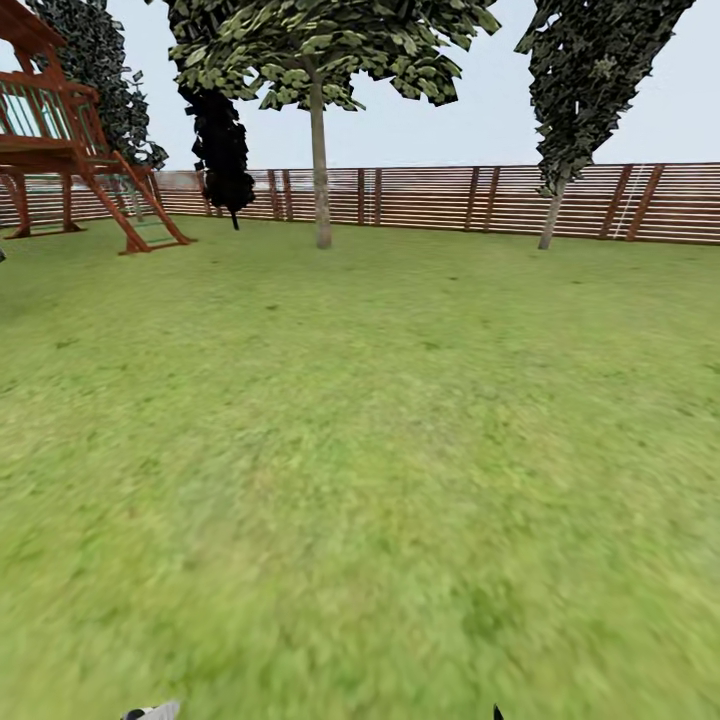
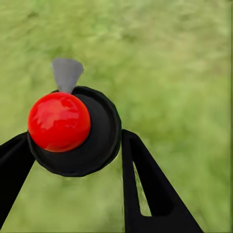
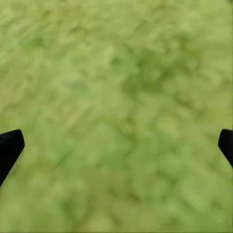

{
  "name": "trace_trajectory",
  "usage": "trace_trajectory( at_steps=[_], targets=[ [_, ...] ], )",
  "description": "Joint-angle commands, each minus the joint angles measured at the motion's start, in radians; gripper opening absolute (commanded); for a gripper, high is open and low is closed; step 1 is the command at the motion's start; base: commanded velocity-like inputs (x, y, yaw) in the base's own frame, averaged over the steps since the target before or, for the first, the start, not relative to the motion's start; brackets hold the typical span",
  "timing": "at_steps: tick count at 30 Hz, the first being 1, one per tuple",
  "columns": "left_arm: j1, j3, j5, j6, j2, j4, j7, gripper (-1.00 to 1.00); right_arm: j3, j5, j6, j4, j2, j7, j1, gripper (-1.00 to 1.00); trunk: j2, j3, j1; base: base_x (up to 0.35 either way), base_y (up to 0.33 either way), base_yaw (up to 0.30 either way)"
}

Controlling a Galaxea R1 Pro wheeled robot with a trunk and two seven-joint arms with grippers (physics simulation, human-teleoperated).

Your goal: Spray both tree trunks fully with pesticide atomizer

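Here the spray bottle (image 2: 73, 131) sits between the fingers of the left gripper (image 2: 75, 137), which pinch it from both sides over the grass (image 2: 184, 73). In the left wrist view it is a round black body with a glossy red ball on it and a grey wedge-shaped nozzle poking out beyond. The head view catches only a whitish scrap of it (image 1: 152, 712) at the bottom edge, left of centre.

The right gripper (image 3: 116, 143) hangs over bare lawn with its 2 fingers (image 3: 9, 145) spread wide apart, holding nothing between them. The head view shows just a dark tip (image 1: 497, 712) at the bottom edge on that side.

What the head view adds is the garden beyond. Far across the lawn stands a leafy tree (image 1: 319, 170) with a straight pale trunk, and to its right a dark tree (image 1: 590, 80) with a slimmer, leaning trunk, both near the slatted brown fence (image 1: 450, 200). A red-brown wooden play tower (image 1: 60, 150) with a ladder stands at the far left, with a black bush (image 1: 220, 150) between it and the leafy tree.
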Motion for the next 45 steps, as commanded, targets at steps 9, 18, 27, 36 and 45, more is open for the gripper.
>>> trace_trajectory(
  at_steps=[9,18,27,36,45],
  targets=[
    [0.0,0.001,0.004,0.0,0.001,0.0,0.0,-1.0,0.0,0.0,0.0,0.0,0.0,0.0,0.0,1.0,0.0,0.0,0.0,0.339,0.0,0.0],
    [0.0,0.001,0.004,0.0,0.001,0.0,0.0,-1.0,0.0,0.0,0.0,0.0,0.0,0.0,0.0,1.0,0.0,0.0,0.0,0.339,0.038,0.0],
    [0.0,0.0,0.003,0.0,0.001,0.0,0.0,-1.0,0.0,0.0,0.0,0.0,0.0,0.0,0.0,1.0,0.0,0.0,0.0,0.336,0.121,0.0],
    [0.0,0.001,0.003,0.0,0.0,-0.001,0.0,-1.0,0.0,0.0,0.0,0.0,0.0,0.0,0.0,1.0,0.0,0.0,0.0,0.334,0.13,0.0],
    [-0.001,0.001,0.004,0.0,0.0,-0.001,0.0,-1.0,0.0,0.0,0.0,0.0,0.0,0.0,0.0,1.0,0.0,0.0,0.0,0.334,0.13,0.0]
  ],
)
